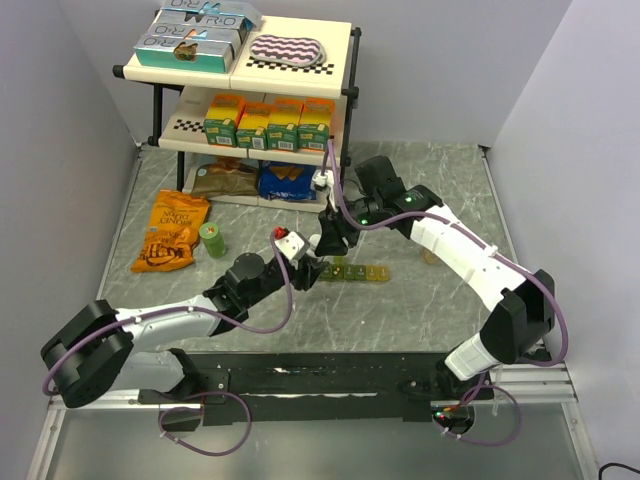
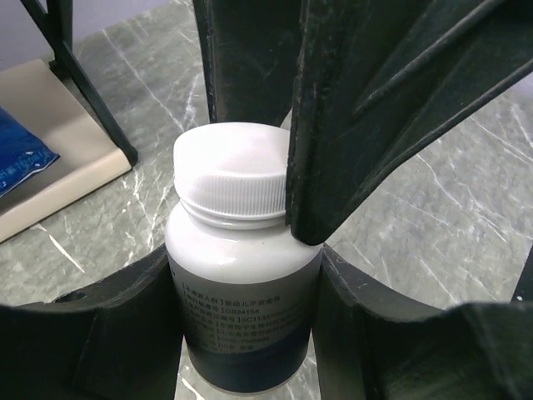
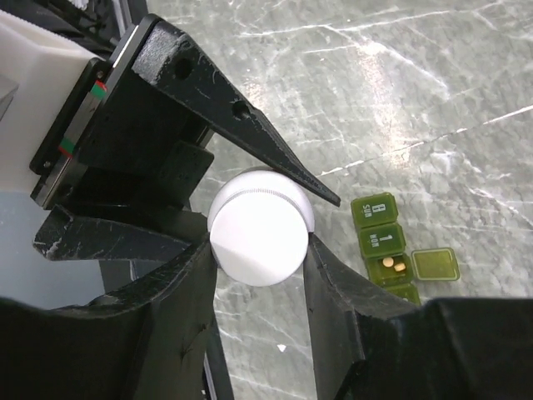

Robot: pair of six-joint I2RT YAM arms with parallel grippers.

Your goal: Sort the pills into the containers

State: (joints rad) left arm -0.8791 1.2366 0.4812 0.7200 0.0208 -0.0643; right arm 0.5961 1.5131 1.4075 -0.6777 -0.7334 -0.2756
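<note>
A white pill bottle [image 2: 241,275] with a ribbed white cap [image 2: 231,175] stands upright between the fingers of my left gripper [image 2: 243,258], which is shut on its body. From above, my right gripper [image 3: 258,247] is opening around the cap [image 3: 258,237], its pads at the cap's two sides. Just right of the bottle lies the containers strip [image 3: 381,242] of olive-green compartments. One compartment is open, its lid [image 3: 435,264] flipped aside, with two small pills [image 3: 393,263] inside. In the top view both grippers meet left of the strip [image 1: 357,271] and hide the bottle.
A three-tier shelf rack [image 1: 345,60] stands at the back with juice cartons [image 1: 268,124] on its middle tier and bags beneath. On the left lie an orange snack bag [image 1: 172,232] and a small green bottle [image 1: 212,239]. Grey walls close both sides.
</note>
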